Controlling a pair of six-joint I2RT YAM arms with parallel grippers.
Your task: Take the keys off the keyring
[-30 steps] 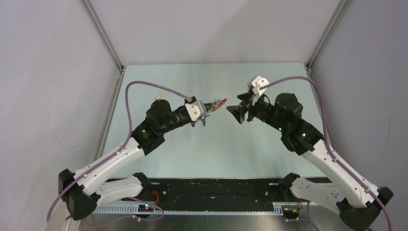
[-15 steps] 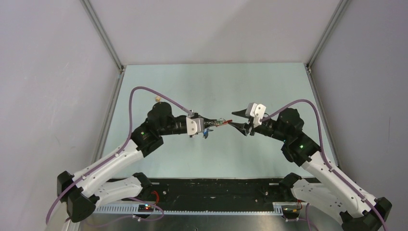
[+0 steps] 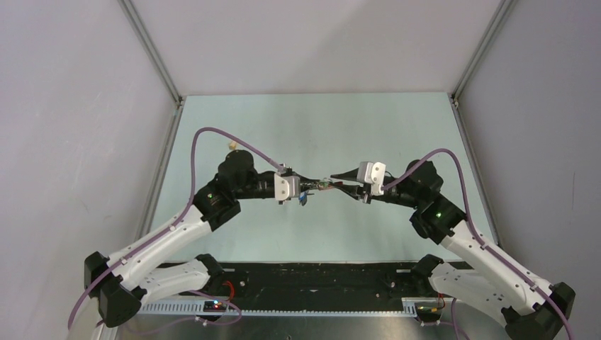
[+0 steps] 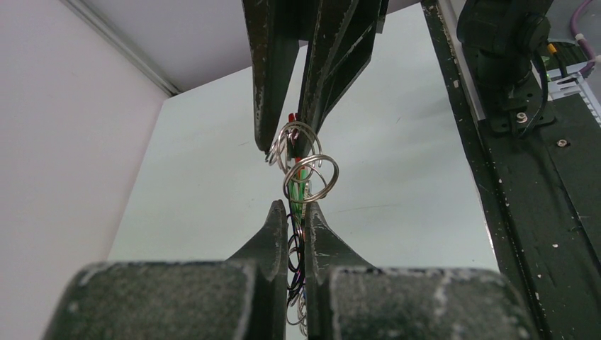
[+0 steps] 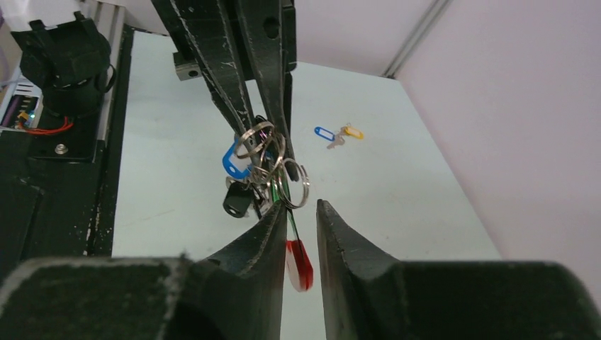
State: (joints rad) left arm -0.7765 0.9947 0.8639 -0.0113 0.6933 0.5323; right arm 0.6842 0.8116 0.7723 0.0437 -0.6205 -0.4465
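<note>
Your left claw (image 4: 293, 212) is clamped tight on the keyring (image 4: 310, 177), which hangs in mid-air over the middle of the table (image 3: 319, 234). The fingers are black, scuffed and wedge-shaped, with almost no gap and thin wire loops pinched between them. The keyring reads as a tangle of thin, shiny silver wire rings, round, overlapping and of several sizes. A green tag (image 4: 301, 190), narrow plastic, shows through the rings just past your fingertips.

Your right claw (image 5: 299, 209) faces the left one tip to tip, with its fingers on either side of the same bunch. There is a narrow gap between its fingers. The red band (image 5: 299, 263), glossy with a rounded end, sits in that gap close against one finger. The claw does not pinch the band but only straddles it.

The keys (image 5: 241, 188) hang under the rings on the left claw's side. With them are a blue tag (image 5: 232, 161), oblong with a pale window, and a black tag (image 5: 236, 203), blocky and dull. The metal blades are too small and tangled to sort out.

Loose keys (image 5: 334, 141) lie flat on the table toward the far wall, well apart from the bunch. They carry a small blue tag (image 5: 324, 132) and a yellow tag (image 5: 352, 132), set close together. The table is smooth, matte and pale green.
</note>
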